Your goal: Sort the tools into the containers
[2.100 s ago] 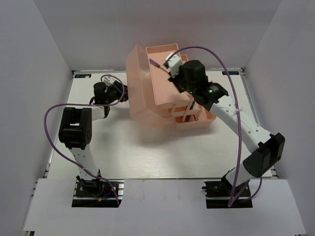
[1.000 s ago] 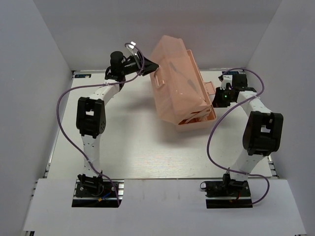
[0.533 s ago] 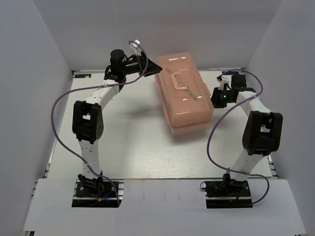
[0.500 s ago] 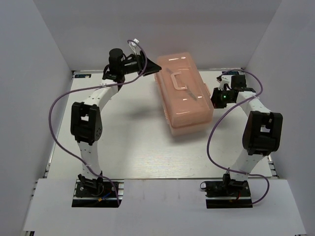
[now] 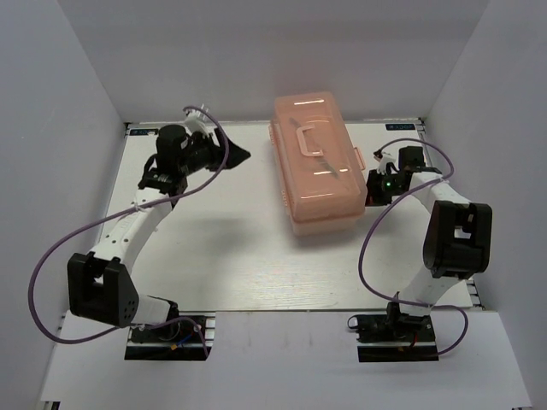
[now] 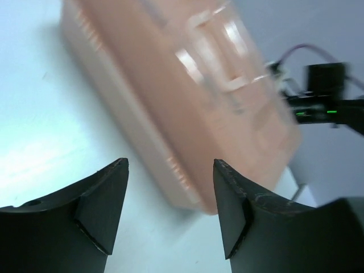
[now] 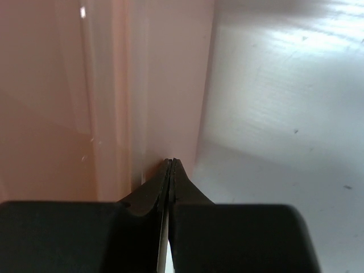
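Note:
The salmon-pink toolbox (image 5: 318, 166) stands closed at the back middle of the table, its lid handle on top. A long, dark tool shows faintly through the lid. My left gripper (image 5: 240, 156) is open and empty, to the left of the toolbox and apart from it. In the left wrist view the toolbox (image 6: 187, 96) lies ahead beyond the open gripper (image 6: 170, 163). My right gripper (image 5: 373, 195) is shut, its tips against the toolbox's right side. In the right wrist view the shut gripper (image 7: 172, 161) touches the toolbox wall (image 7: 114, 85) near its base, with nothing between the jaws.
White walls enclose the white table (image 5: 239, 256) at the back and sides. Purple cables (image 5: 68, 239) loop from both arms. The right arm (image 6: 327, 102) shows beyond the toolbox in the left wrist view.
The toolbox went from open and tilted to closed and flat. My left arm has drawn back from its upper left corner, to the left and nearer. The right gripper stays at its right side.

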Robot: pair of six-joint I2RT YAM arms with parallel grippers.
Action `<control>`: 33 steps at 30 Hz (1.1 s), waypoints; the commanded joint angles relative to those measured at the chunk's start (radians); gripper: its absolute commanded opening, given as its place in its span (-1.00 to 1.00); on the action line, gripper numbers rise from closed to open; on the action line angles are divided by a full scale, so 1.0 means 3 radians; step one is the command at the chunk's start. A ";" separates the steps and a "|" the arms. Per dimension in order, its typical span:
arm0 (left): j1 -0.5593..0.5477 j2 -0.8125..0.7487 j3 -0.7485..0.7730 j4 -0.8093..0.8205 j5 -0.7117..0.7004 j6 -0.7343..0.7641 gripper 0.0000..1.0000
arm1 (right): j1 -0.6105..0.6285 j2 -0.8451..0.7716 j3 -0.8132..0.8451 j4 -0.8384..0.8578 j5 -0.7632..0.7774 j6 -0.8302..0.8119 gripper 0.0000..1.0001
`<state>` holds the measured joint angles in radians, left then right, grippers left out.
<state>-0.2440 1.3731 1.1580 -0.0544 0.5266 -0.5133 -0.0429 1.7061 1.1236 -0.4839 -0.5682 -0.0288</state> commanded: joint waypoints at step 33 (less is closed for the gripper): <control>0.0000 -0.0272 -0.0464 -0.0980 -0.0820 0.1143 1.00 | 0.0138 -0.2061 -0.0820 0.0329 0.1209 0.0039 0.81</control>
<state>-0.2440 1.3437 1.0504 -0.3344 0.3092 -0.2237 -0.0029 1.1435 0.9176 -0.4702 -0.2699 -0.1009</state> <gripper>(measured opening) 0.997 0.907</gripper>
